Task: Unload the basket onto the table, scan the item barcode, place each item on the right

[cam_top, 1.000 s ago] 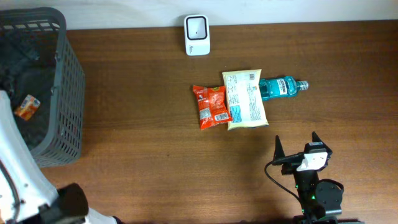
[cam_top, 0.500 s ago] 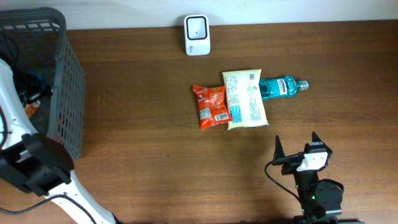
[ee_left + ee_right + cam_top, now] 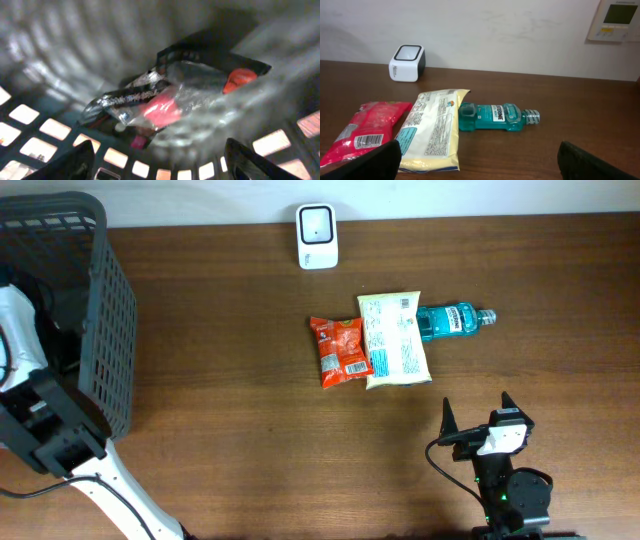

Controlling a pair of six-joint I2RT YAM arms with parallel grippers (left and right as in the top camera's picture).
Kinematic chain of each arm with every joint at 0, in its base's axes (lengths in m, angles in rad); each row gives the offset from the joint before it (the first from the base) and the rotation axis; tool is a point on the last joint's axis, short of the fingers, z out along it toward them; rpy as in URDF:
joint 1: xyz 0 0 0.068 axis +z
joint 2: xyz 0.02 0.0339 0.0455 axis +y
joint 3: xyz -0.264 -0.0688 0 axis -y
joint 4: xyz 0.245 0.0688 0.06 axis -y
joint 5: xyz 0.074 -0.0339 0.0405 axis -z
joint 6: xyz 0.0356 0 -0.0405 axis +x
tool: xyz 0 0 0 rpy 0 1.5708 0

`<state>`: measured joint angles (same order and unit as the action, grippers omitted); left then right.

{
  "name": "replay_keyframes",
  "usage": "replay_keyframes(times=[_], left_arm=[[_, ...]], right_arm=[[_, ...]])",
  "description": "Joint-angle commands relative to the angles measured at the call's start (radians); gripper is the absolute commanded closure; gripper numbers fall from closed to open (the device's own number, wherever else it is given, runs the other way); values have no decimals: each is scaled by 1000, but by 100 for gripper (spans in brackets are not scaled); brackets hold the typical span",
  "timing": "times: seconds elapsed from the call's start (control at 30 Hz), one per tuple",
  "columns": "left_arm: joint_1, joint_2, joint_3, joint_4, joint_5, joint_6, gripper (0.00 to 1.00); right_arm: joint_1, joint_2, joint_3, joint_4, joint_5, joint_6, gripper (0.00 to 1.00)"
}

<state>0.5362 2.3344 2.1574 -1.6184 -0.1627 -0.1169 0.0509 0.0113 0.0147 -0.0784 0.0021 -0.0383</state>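
Down in the basket (image 3: pixel 110 330), which stands at the table's (image 3: pixel 230 430) far left corner, lies a crumpled packet (image 3: pixel 170 95), dark and glossy with red showing. It rests on the solid floor against the wall. This looks like the item to be scanned, though no barcode shows on the side facing up. The left gripper (image 3: pixel 159 147) hangs just above it, fingers spread wide with nothing between them, the packet lying a little beyond the tips.

To do the pick well, I judge the fingers should drop to either side of the packet's thick middle, not the loose foil end, and close firmly enough that the slick wrapper does not slide out. A straight lift clears the basket wall.

By the middle of the far edge sits the scanner (image 3: pixel 317 236), window up. Between it and the near edge lie a red snack pack (image 3: pixel 338 350), a yellow packet (image 3: pixel 393 340) overlapping it, and a mouthwash bottle (image 3: pixel 450 320) on its side. The right gripper (image 3: pixel 476 402) waits near the near edge, fully spread and empty.
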Motion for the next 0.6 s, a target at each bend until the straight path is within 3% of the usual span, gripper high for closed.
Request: replay_keyframes(times=[0.0,0.2,0.27,0.33,0.5,0.57], left_arm=[[3,11,-82,61,6,54,18],[3,11,-166,198,6,102,21],[3,11,-189,244,6,114,28],[3,11,-204,280,6,114,43],[3,11,-283,359,5,114,48],[3,11,-292,370,5,114,60]], right_arm=[[-6,-8,-9,-3,9,-6,2],[-6,-8,-9,-3,9,-6,2],[-6,-8,-9,-3,9,-6,1],[-6,-8,-9,-3,9,-6,2],[-6,-8,-9,-3,9,-6,2],[-6,-8,-9,-3,9,-6,2]])
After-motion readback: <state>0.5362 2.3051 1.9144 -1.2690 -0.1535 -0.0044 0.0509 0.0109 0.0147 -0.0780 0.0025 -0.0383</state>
